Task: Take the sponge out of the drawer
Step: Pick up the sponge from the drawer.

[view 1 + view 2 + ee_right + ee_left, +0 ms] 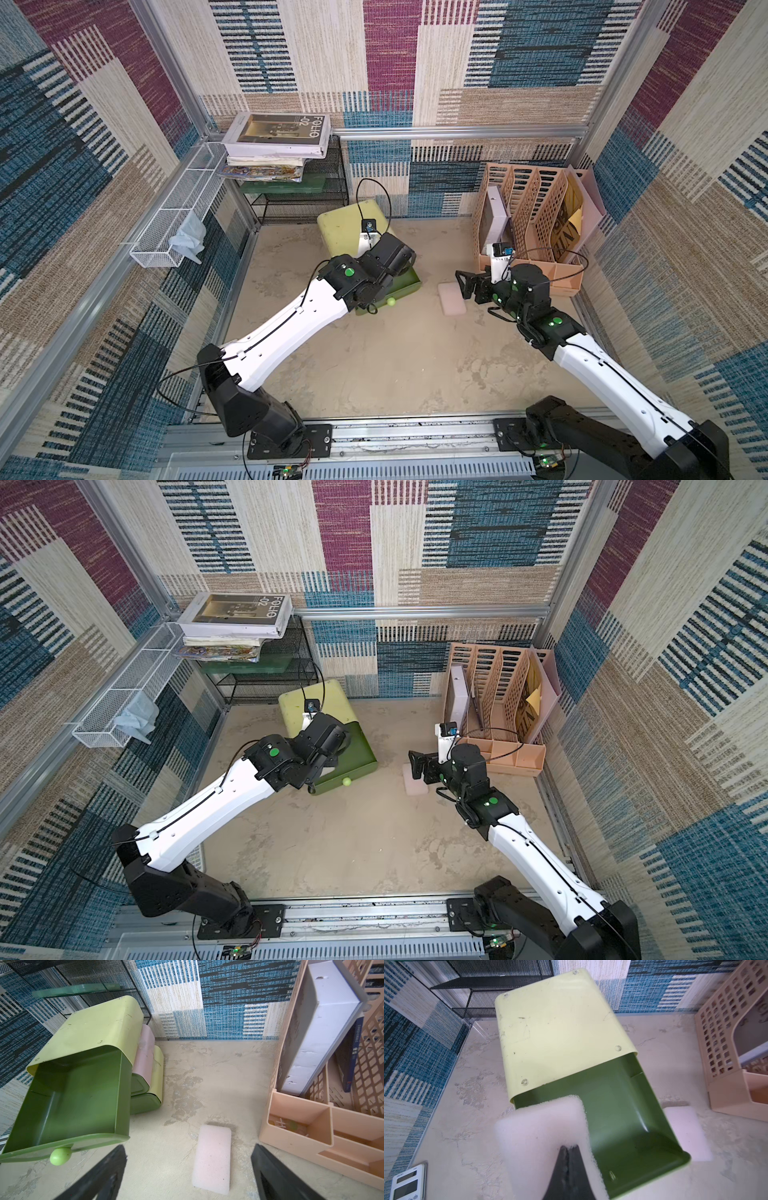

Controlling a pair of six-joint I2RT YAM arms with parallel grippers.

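The pale sponge [542, 1126] is pinched at one edge by the closed left fingers [566, 1167] and held over the open green drawer [618, 1109], apparently raised so that it can be carried clear of the walls. The drawer stands pulled out of its yellow cabinet [560, 1022], and its visible floor is bare. A second sponge [213, 1157] lies flat on the table [197, 1076], close by the right fingers [99, 1176], which are spread wide and empty.

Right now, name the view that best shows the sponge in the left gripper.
Left wrist: the sponge shows close up, pinched in the shut left gripper above the open drawer. In both top views the left arm hides nearly all of it. The right wrist view misses it.
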